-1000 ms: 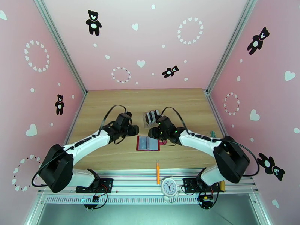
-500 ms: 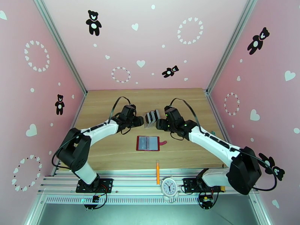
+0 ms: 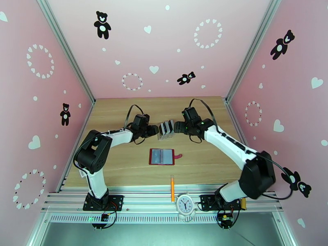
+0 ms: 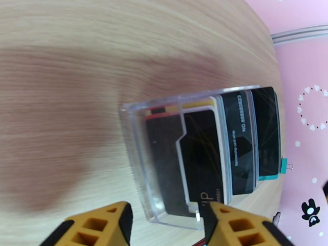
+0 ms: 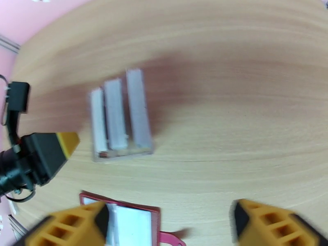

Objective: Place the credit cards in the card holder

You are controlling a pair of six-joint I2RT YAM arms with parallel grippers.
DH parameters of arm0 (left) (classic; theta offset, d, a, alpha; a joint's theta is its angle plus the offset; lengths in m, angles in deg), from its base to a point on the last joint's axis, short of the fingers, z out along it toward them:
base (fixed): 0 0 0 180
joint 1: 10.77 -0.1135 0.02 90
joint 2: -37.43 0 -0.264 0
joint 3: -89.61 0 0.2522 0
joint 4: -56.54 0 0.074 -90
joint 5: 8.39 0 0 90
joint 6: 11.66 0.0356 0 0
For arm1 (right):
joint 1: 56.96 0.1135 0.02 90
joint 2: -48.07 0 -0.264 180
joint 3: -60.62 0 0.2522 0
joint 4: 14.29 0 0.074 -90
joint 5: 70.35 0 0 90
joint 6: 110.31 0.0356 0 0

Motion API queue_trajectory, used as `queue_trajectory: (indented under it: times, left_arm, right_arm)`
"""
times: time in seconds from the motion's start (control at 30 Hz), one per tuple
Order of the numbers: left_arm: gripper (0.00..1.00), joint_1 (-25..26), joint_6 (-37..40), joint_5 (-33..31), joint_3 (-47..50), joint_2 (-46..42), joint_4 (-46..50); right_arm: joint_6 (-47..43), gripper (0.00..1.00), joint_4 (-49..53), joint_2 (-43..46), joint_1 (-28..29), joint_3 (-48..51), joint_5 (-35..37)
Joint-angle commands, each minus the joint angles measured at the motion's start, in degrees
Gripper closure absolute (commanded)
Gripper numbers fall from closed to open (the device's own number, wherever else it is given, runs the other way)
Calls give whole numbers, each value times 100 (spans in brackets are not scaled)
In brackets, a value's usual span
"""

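Wooden table (image 3: 123,169): one rack (image 4: 132,140), three card rows (image 5: 115,115), one wallet (image 3: 162,156).

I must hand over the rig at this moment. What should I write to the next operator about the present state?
Left gripper: jaws open, empty, at one end of the clear rack.
Right gripper: jaws wide open, empty, at the rack's other side.
Credit cards: standing in the rack's slots.
Card holder: lying open and flat on the table, between the rack and the arm bases.
Done: holder is open. Whether its pockets hold a card cannot be told.
Left: draw the cards from the rack and slide them into the holder's pockets.
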Motion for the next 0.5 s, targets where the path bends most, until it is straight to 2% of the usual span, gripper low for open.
queue_trajectory:
  times: [0.0, 0.13, 0.47]
  left_arm:
    - [48, -2, -55, 278, -121, 87, -308]
    - [47, -20, -45, 325, -99, 205, -374]
    - [50, -107, -101, 563, -169, 521, -438]
  right_arm:
    - [-291, 7, 356, -279, -55, -524, -32]
    - [-613, 9, 484, -632, -75, -1023, 5]
    - [-1172, 24, 926, -1591, -80, -2051, 131]
